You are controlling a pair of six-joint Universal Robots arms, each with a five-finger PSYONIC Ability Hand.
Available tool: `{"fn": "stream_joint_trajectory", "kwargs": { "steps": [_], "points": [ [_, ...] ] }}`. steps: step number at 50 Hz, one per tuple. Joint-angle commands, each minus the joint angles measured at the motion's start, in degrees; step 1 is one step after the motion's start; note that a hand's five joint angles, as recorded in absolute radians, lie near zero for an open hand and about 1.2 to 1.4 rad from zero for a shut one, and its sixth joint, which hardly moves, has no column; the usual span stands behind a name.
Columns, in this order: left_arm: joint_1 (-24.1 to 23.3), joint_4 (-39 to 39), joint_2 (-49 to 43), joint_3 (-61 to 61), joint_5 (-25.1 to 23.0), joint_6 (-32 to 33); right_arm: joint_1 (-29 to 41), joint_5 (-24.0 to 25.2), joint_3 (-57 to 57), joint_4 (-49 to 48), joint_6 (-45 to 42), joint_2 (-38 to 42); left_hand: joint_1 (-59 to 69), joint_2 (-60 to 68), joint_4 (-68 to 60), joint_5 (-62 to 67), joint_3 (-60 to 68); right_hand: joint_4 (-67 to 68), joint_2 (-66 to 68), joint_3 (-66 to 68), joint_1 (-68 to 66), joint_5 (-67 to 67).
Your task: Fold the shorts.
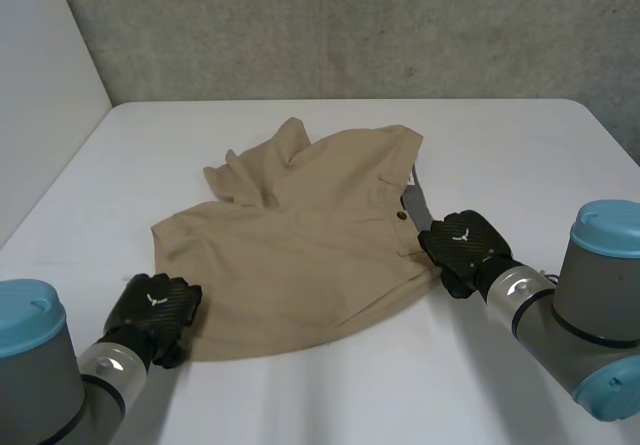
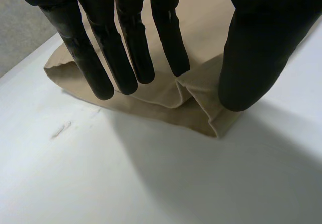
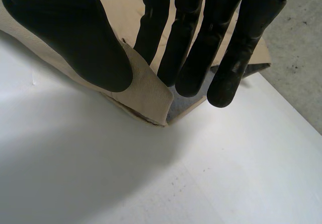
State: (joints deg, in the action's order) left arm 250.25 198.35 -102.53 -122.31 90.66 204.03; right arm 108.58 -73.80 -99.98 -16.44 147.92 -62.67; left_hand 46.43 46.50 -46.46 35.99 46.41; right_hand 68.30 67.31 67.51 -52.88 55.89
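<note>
Tan shorts (image 1: pixel 300 255) lie spread and rumpled in the middle of the white table (image 1: pixel 330 395), with a button near the waistband on the right side. My left hand (image 1: pixel 155 310) is at the near left corner of the cloth. In the left wrist view the straight fingers (image 2: pixel 128 58) and the thumb pinch a raised fold of that corner (image 2: pixel 196 100). My right hand (image 1: pixel 462 245) is at the right edge, by the waistband. In the right wrist view its thumb (image 3: pixel 75 38) presses a lifted flap of the shorts (image 3: pixel 151 90) against the fingers.
A grey wall (image 1: pixel 350 25) rises behind the table's far edge, and a pale wall (image 1: pixel 40 85) stands at the left. Bare white tabletop lies in front of both hands and to the right of the shorts.
</note>
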Motion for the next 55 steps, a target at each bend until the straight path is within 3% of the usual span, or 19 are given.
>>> {"fn": "stream_joint_trajectory", "kwargs": {
  "steps": [1, 2, 3, 8, 15, 26, 35, 39, 45, 55],
  "points": [
    [0.1, 0.2, -1.2, 0.8, 0.0, 0.1, 0.0, -0.1, -0.1, 0.0, 0.0, -0.1, 17.2, 17.2, -17.2, 17.7, 17.3, 11.7, 12.7, 12.5, -27.1, 14.1],
    [0.1, 0.2, -1.4, 1.0, 0.0, 0.1, 0.0, -0.1, 0.0, 0.0, 0.1, -0.1, 29.9, 29.9, -29.9, 30.4, 30.0, 11.7, 12.7, 12.5, -27.1, 14.1],
    [0.1, 0.2, -1.4, 1.1, 0.0, 0.1, 0.0, -0.1, 0.0, 0.0, 0.0, -0.1, 33.5, 33.5, -33.5, 34.0, 33.6, 11.7, 12.7, 12.5, -27.1, 14.1],
    [-0.2, -0.1, -0.1, 2.9, 0.2, 0.4, 0.1, -0.4, 0.0, 0.0, 0.1, -0.9, 33.6, 33.5, -33.5, 34.0, 33.6, 11.7, 12.7, 12.5, -27.1, 14.1],
    [-0.1, -1.7, 12.8, 4.9, 0.0, 0.1, 0.2, -1.9, 0.1, 3.9, -0.4, -4.9, 33.6, 33.5, -33.5, 34.0, 33.6, 11.7, 12.7, 12.5, -27.1, 14.1],
    [0.0, -16.2, 26.8, 6.8, -0.4, -0.5, 0.0, -3.5, 3.7, 27.4, -1.5, -19.2, 33.6, 33.5, -33.5, 34.0, 33.6, 11.7, 12.7, 12.5, -27.1, 14.1],
    [-1.5, -29.7, 32.6, 6.5, -2.0, -3.6, -0.4, -3.4, 3.3, 49.3, -15.9, -27.9, 33.6, 33.5, -33.5, 34.0, 33.6, 11.7, 12.7, 12.5, -27.1, 14.1],
    [-1.5, -32.1, 34.0, 6.5, -4.3, -6.0, -1.5, -3.5, 3.0, 52.5, -17.8, -29.4, 33.6, 33.5, -33.5, 34.0, 33.6, 11.7, 12.7, 12.5, -27.1, 14.1],
    [-1.3, -30.3, 31.6, 5.7, -5.9, -6.5, -4.3, -3.5, 1.5, 51.0, -18.3, -28.7, 33.6, 33.5, -33.5, 34.0, 33.6, 11.7, 12.7, 12.5, -27.1, 14.1],
    [-1.3, -19.8, 12.1, 11.3, -5.4, -5.9, -5.0, -3.9, 4.0, 43.7, -17.9, -17.2, 33.6, 33.5, -33.5, 34.0, 33.6, 11.7, 12.7, 12.5, -27.1, 14.1]
  ]
}}
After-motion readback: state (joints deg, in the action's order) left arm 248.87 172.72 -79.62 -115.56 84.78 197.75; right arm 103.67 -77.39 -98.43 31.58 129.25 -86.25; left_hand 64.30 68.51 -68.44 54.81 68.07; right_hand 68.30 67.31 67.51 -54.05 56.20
